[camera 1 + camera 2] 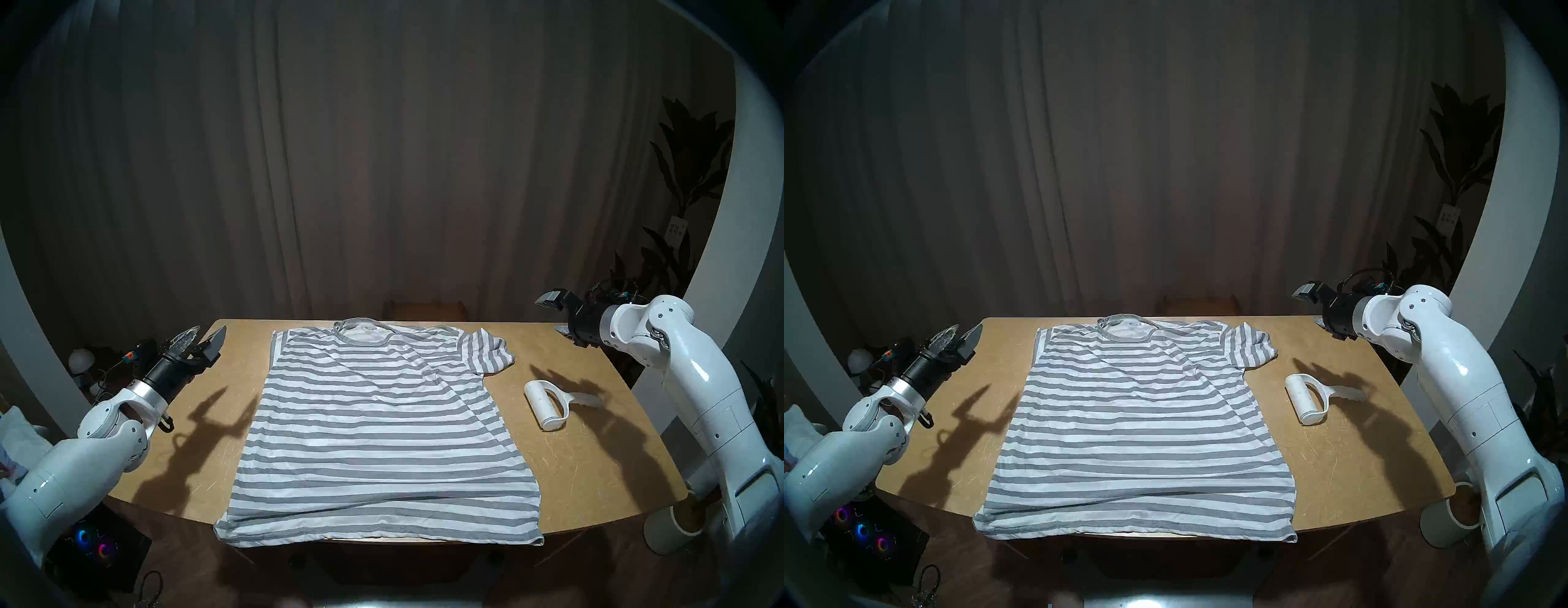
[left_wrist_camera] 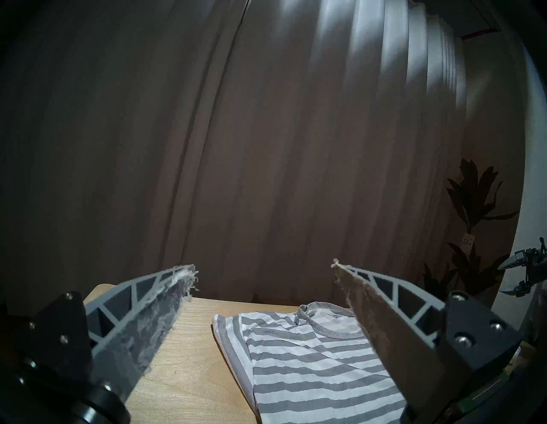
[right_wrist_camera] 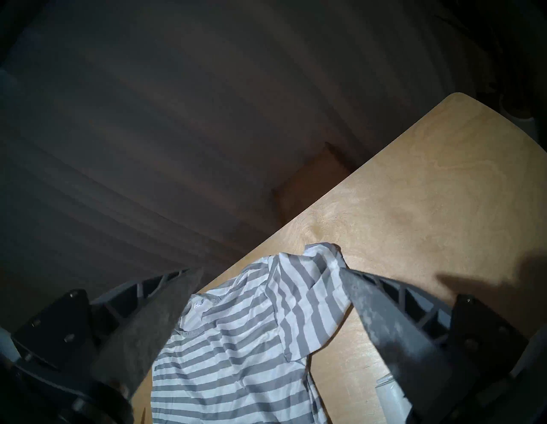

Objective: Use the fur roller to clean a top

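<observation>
Currently: right gripper (image 1: 553,316) parted, empty, raised over far right table (image 1: 594,467) corner; left gripper (image 1: 203,339) likewise, far left. Fur roller (image 1: 547,405) on tabletop btwn right arm & top (image 1: 373,433), handle toward arm, probably for pickup. Top flat, centred, ready for rolling.

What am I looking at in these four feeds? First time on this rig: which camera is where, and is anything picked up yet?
The two wide pictures come from the robot's head, looking down at a wooden table. The other two come from cameras on its wrists, each showing its own jaws at the bottom. The left gripper and right gripper both hang open and empty. A striped T-shirt lies spread flat on the table; the white lint roller lies beside it on the robot's right, untouched.
</observation>
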Motion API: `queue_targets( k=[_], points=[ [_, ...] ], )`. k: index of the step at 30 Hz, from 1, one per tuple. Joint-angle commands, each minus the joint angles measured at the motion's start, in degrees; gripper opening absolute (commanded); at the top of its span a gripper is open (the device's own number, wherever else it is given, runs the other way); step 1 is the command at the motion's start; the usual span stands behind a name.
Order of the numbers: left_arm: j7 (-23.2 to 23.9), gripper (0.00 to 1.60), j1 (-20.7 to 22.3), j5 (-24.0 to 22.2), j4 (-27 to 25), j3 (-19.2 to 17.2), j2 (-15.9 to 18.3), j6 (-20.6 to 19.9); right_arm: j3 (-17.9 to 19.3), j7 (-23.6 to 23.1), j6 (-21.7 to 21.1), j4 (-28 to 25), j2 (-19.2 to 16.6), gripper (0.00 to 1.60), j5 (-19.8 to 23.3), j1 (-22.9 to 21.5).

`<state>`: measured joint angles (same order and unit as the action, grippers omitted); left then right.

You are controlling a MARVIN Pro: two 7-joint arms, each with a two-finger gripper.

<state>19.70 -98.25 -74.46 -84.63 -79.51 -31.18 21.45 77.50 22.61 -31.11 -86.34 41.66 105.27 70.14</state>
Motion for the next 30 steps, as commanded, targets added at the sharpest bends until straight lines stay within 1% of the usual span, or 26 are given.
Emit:
queue_targets(
  k=[1, 5, 8, 16, 30],
  points=[
    [-2.2, 1.6, 2.35, 1.66, -0.45, -0.27, -0.37, 0.91, -1.29, -1.2, 0.59, 0.63, 0.81, 1.6, -3.03, -3.55],
    [-3.69, 1.6, 2.82, 2.71, -0.48, 0.0, -0.87, 0.98, -2.59, -1.63, 0.76, 1.62, 1.26, 1.6, -4.81, -4.65],
    [-4.28, 1.6, 2.83, 3.19, -0.54, 0.21, -1.15, 0.91, -3.57, -1.5, 0.26, 1.65, 0.14, 1.6, -6.85, -5.18],
    [-6.22, 1.6, 3.17, 4.59, -0.44, 0.66, -1.94, 0.79, -5.0, -1.84, 0.29, 2.15, -1.51, 1.6, -11.36, -7.28],
    [-9.59, 1.6, 3.77, 7.05, -0.09, 0.99, -2.7, 0.74, -8.07, -2.53, 0.77, 3.23, -2.99, 1.6, -19.23, -8.86]
  ],
)
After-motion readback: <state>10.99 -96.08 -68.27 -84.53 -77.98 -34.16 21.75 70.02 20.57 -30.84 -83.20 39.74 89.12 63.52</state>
